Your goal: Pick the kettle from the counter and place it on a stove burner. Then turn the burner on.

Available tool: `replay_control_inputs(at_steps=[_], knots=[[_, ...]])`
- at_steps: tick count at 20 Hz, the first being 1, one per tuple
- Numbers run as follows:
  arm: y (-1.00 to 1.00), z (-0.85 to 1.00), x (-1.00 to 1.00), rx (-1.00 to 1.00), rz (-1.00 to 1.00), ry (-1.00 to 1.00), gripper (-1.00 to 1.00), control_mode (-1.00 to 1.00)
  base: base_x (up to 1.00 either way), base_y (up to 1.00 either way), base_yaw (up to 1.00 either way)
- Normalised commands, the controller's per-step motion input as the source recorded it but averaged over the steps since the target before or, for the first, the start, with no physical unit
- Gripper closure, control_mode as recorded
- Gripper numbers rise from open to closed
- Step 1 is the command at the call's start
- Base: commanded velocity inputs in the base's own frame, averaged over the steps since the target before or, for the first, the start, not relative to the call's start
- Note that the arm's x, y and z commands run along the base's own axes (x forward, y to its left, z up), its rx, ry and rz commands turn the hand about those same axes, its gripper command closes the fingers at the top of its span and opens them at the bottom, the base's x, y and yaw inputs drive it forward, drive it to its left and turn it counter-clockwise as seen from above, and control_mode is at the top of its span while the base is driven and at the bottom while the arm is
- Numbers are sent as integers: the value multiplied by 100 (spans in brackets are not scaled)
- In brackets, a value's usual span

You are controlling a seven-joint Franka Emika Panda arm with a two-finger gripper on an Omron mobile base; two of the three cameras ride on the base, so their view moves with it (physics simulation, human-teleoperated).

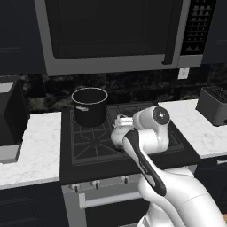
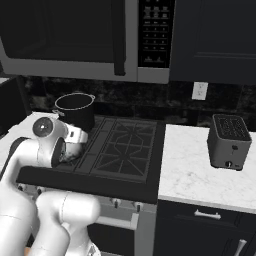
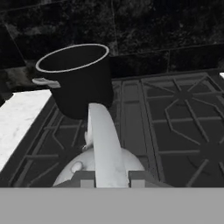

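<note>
kettle (image 3: 103, 164) sits low at the near edge of the hand view, silvery dome with its arched handle rising up the middle. gripper (image 3: 112, 177) is closed on that handle, one dark fingertip on either side of it, jaws nearly together. whether the kettle rests on the grate or hangs just above it, cannot tell.

below and around the kettle is the black stove burner (image 3: 65, 148) grate, on the front left part of the cooktop. just beyond the kettle, on the far left burner, stands the black pot (image 3: 76, 78), upright, open top, pale rim, a small side handle on its left. pot and kettle are near each other; touching or not, cannot tell.

in the left base view the arm's white wrist hangs over the middle of the stove, pot (image 1: 90, 106) to its far left. white marble counter (image 1: 33, 142) lies left of the stove, more counter to the right carrying a grey toaster (image 1: 213, 105). microwave (image 1: 115, 31) overhead.

in the right base view the kettle shows partly beside the wrist; pot (image 2: 75, 110) behind it, toaster (image 2: 228, 141) well apart on the right counter (image 2: 195, 175).
</note>
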Motion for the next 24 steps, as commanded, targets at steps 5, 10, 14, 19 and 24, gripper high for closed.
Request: replay_control_inputs(at_steps=[5, 10, 14, 19, 24], knots=[[63, 14, -2, 15, -1, -1, 100, -100, 0, 0, 0], [58, 1, 0, 18, -2, -8, 100, -100, 0, 0, 0], [30, 0, 0, 13, -4, -13, 100, -100, 0, 0, 0], [1, 0, 0, 7, -5, -10, 100, -100, 0, 0, 0], [1, 0, 24, 0, 0, 4, 100, -100, 0, 0, 0]])
